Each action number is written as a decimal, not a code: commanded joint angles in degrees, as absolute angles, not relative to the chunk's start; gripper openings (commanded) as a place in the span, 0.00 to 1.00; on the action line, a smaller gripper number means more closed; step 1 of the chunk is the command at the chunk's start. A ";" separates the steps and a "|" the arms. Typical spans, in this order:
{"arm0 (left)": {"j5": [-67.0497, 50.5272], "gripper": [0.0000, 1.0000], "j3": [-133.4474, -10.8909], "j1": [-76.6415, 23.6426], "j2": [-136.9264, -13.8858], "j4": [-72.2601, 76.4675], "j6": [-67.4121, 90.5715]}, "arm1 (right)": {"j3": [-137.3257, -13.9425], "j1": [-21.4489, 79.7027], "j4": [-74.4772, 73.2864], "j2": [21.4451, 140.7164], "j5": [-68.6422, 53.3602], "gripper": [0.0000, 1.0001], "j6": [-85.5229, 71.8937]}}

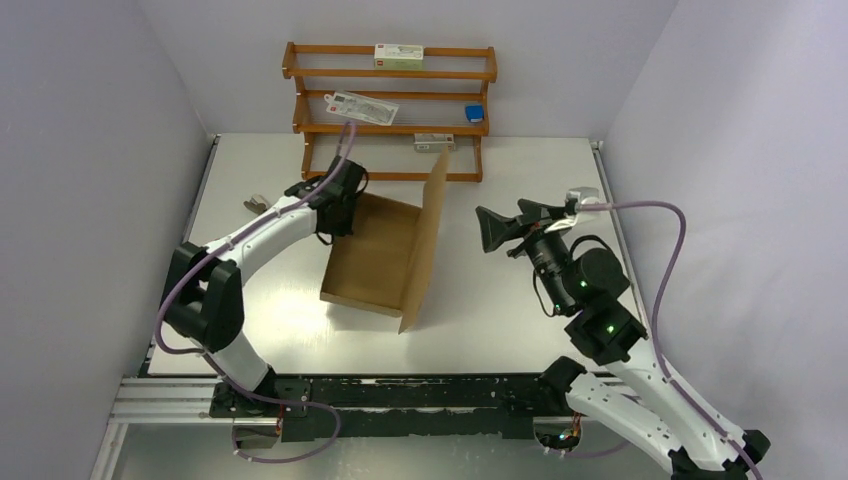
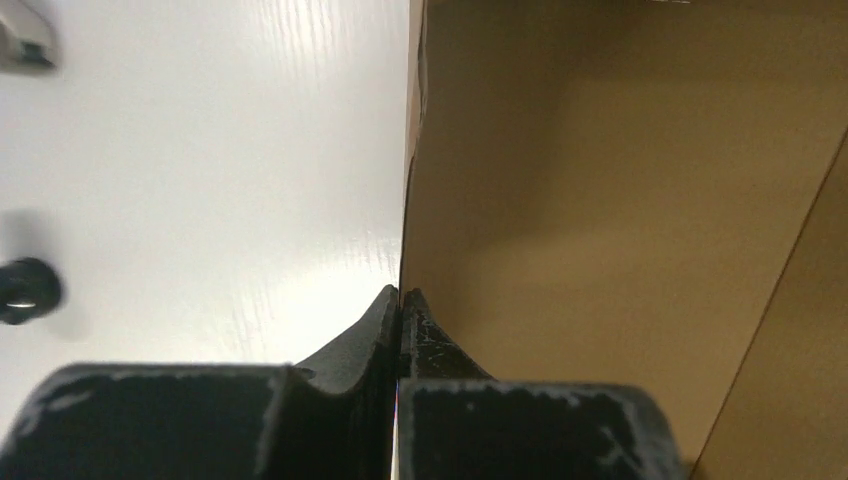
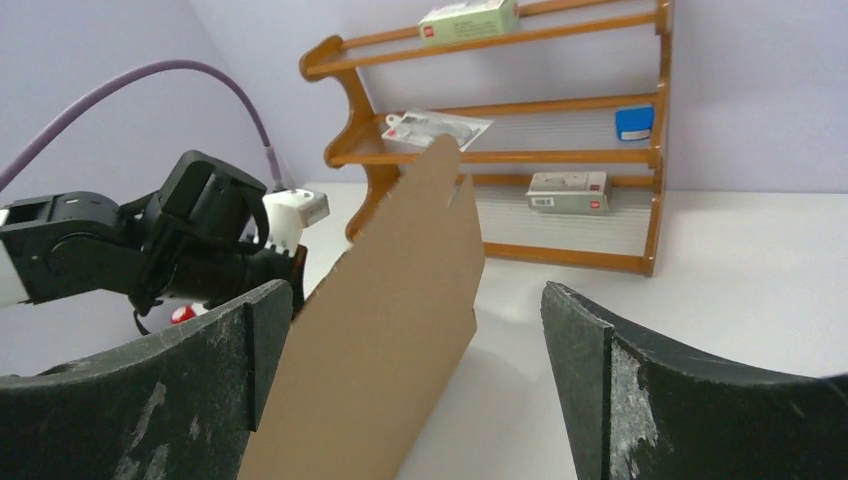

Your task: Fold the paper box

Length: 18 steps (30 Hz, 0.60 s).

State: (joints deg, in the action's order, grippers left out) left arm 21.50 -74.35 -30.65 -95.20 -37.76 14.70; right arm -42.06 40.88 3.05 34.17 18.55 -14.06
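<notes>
Cardboard first: one brown corrugated paper box (image 1: 375,255) lies on the white bench (image 1: 500,330), one panel upright. Two black claws: left claw (image 2: 400,295) clenched on its left edge, right claw (image 1: 485,230) spread wide, empty, near that panel. One wooden rack (image 1: 390,100) behind.

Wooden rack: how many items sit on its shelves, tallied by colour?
Pale green box: 1
Clear blister pack: 1
Blue item: 1
Grey-white pack: 1
Total: 4
</notes>
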 commanded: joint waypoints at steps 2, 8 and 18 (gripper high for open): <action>4.06 0.06 -66.54 -25.45 -91.90 -27.74 22.56 | -48.57 41.04 -8.26 40.50 12.23 1.00 -13.65; -2.47 0.12 -55.17 -24.43 -89.30 -16.19 30.35 | -55.86 40.99 -14.27 48.29 9.59 1.00 -13.67; -1.53 0.41 -50.41 -24.35 -84.23 -12.88 32.74 | -69.62 41.27 -24.47 61.44 3.36 1.00 -12.39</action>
State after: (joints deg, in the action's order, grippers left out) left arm -0.86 -49.30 -24.56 -88.03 -15.97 31.99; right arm -65.36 40.91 -18.63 58.19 6.59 -13.15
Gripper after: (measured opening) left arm 0.333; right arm 0.997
